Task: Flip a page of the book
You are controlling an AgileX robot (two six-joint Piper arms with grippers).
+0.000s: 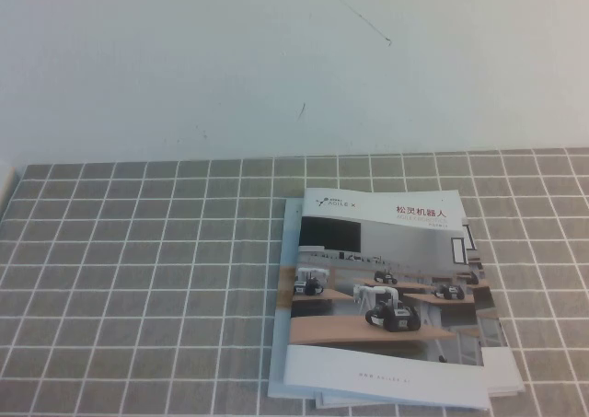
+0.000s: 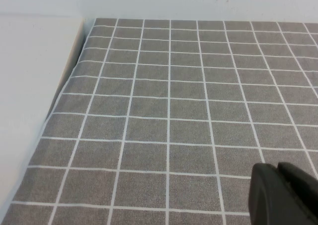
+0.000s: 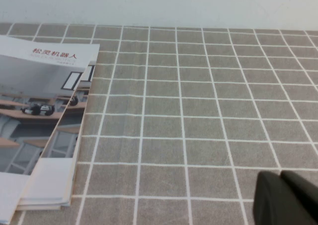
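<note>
Both grippers show only as dark fingertips at the edge of their own wrist views, and neither appears in the high view. The left gripper [image 2: 285, 195] hangs over bare checked cloth with its two tips pressed together and nothing between them, so it looks clenched on empty air. The right gripper [image 3: 288, 197] shows the same pair of tips meeting along a thin seam, also holding nothing. Neither touches the book.

The book [image 1: 386, 293] lies closed and flat on the grey checked tablecloth [image 1: 138, 279], cover up, red title at the far end and the photo of wheeled robots facing the camera. It sits on top of a small stack of similar white booklets [image 1: 502, 366], whose edges fan out beyond it on the right and near sides. From the right wrist view the book [image 3: 42, 106] is off to one side of the right gripper, well apart from it, with its free edge turned toward that arm. The left gripper sees no book at all, only cloth and the table's white border [image 2: 30, 101].

Judging by this, no page has been lifted yet; the right arm seems better placed to reach the free edge, while the left probably stays parked.
</note>
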